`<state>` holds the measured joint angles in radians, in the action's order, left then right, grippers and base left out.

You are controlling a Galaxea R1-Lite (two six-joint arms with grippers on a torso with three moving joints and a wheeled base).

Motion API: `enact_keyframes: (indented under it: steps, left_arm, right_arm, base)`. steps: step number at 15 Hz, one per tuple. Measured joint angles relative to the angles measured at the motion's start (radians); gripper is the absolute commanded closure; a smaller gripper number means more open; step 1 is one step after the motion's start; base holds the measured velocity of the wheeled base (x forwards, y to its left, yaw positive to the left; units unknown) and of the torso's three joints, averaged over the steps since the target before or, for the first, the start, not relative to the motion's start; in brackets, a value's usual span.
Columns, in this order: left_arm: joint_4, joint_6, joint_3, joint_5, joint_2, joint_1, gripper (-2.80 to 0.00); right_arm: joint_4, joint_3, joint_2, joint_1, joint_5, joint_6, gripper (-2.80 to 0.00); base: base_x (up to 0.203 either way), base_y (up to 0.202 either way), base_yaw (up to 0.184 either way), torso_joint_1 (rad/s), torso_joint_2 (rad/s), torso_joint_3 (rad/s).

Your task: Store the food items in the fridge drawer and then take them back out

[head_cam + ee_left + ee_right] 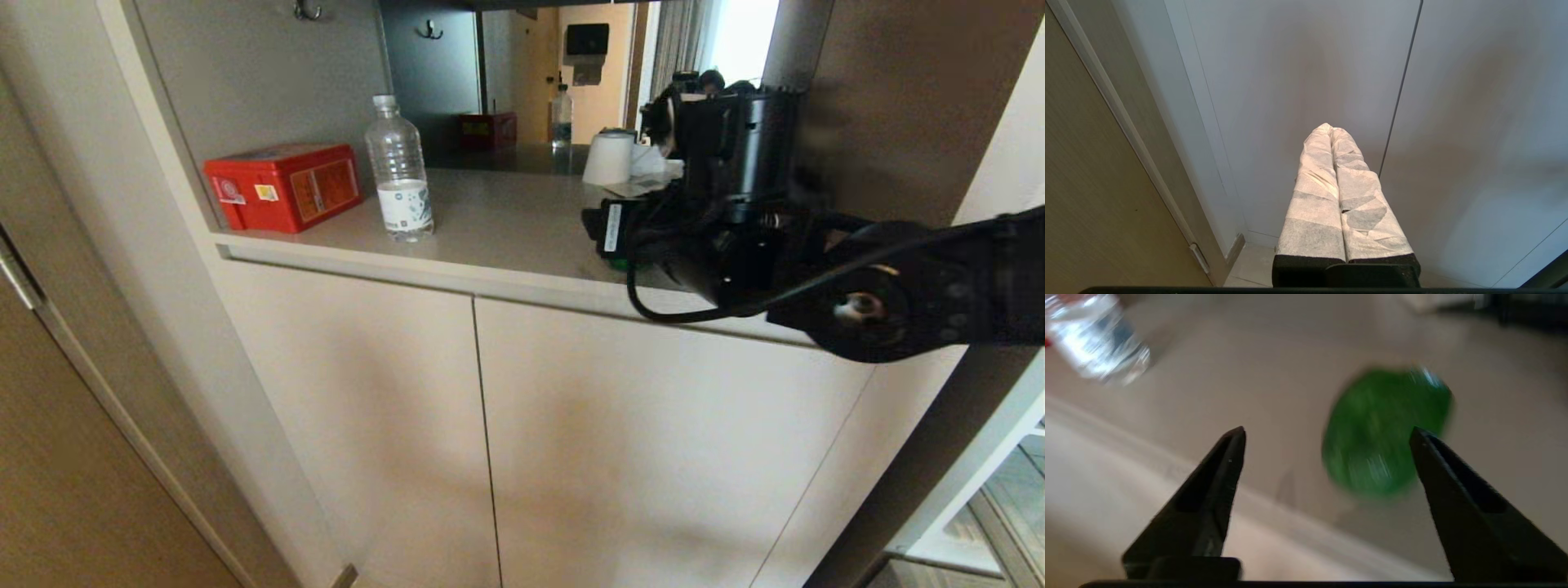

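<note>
Head view, left to right: a red box (283, 187) and a clear water bottle (399, 181) stand on the beige counter (506, 224), then a white paper roll (609, 158), before the right arm's black bulk hides the counter at three o'clock; only a sliver of the green bell pepper (622, 263) peeks beneath it. Right wrist view alone shows the pepper (1386, 430) whole though blurred, resting on the counter, with the right gripper (1327, 437) above it, jaws spread wide and empty, one tip overlapping the pepper's edge. Left wrist view shows the left gripper (1331, 130), padded fingers (1314, 196) pressed together, facing beige cabinet doors (1474, 122). Potato and fridge drawer cannot be made out.
</note>
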<state>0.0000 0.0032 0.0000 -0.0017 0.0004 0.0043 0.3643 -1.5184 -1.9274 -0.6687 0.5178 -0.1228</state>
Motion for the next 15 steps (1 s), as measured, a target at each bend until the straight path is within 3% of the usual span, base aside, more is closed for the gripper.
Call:
enact_keyframes:
  steps: [4, 15]
  left_arm:
    - [0.000, 0.000, 0.000, 0.000, 0.000, 0.000, 0.00]
    - [0.000, 0.000, 0.000, 0.000, 0.000, 0.000, 0.00]
  right_arm:
    - [0.198, -0.090, -0.150, 0.014, 0.105, 0.119, -2.80]
    - [0.204, -0.072, -0.171, 0.021, 0.191, 0.122, -2.80]
  base:
    - [0.000, 0.000, 0.000, 0.000, 0.00, 0.000]
    - [0.000, 0.000, 0.000, 0.000, 0.00, 0.000]
